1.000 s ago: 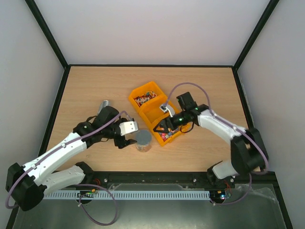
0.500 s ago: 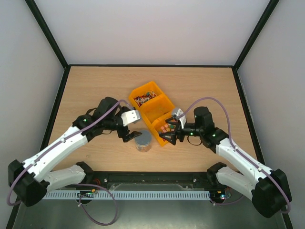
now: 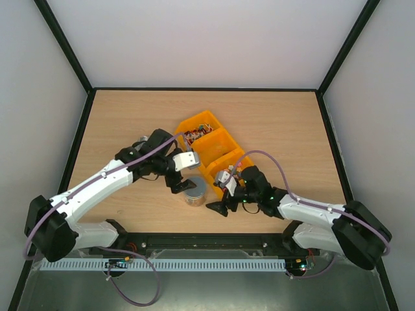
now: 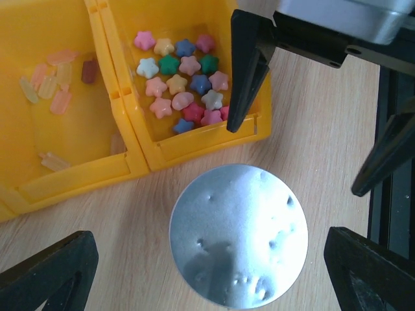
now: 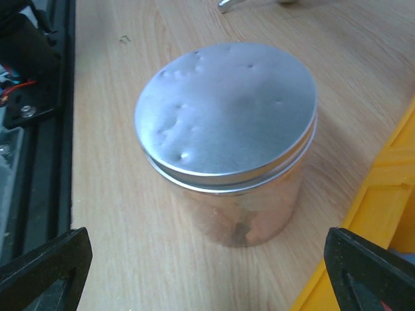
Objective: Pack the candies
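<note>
- The left gripper is hanging right over the jar with its claw fully released. In the left wrist view one finger is sitting on each side of the lid and neither is touching it.
- The clear jar is standing upright on the wooden table, just in front of the near end of the bin. It's wearing its dimpled silver lid, so it's closed.
- The yellow three-compartment bin is lying at a diagonal just past the jar.
- The candies, the tiny red and white wrapped ones, are sitting in the bin's farthest compartment, well apart from both claws.
- Pastel popsicle-shaped pieces are lying in the middle compartment, and star-shaped sweets are filling the one nearest the jar.
- The right gripper is staying low just right of the jar, pointing at it, with its claw released wide and gripping nothing.
</note>
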### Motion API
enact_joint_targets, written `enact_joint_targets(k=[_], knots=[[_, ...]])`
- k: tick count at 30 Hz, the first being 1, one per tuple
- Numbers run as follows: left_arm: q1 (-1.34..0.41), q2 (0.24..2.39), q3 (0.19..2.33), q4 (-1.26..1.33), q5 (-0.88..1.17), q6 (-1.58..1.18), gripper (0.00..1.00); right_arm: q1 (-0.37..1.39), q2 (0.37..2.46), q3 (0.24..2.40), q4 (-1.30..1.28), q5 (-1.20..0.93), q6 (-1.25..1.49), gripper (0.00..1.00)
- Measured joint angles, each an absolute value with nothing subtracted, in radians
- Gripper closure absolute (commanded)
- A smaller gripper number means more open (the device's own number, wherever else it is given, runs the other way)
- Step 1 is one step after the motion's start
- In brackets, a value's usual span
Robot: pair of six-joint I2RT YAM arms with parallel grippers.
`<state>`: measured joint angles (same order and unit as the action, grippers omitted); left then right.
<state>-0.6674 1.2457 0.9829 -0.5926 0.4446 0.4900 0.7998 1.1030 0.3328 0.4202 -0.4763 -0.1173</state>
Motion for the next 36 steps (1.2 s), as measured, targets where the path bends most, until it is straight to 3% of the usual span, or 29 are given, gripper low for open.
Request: enact_joint_targets(k=[9, 16, 23, 36], knots=[[-0.632, 1.172, 0.932, -0.627, 0.464, 0.534, 0.14, 0.814, 1.274, 0.329, 0.641, -0.418, -0.162, 0.06], [-0.632, 1.164, 0.918, -0.656, 0.482, 0.587, 0.16, 0.825, 1.406, 0.334, 0.813, -0.431, -0.207, 0.13], [-0.632, 1.164, 0.907, -0.673, 0.485, 0.613, 0.17, 0.856, 1.468, 0.353, 0.851, -0.442, -0.223, 0.26], [-0.617, 1.140, 0.894, -0.712, 0.478, 0.645, 0.18, 0.932, 1.523, 0.418, 0.813, -0.391, -0.222, 0.09]])
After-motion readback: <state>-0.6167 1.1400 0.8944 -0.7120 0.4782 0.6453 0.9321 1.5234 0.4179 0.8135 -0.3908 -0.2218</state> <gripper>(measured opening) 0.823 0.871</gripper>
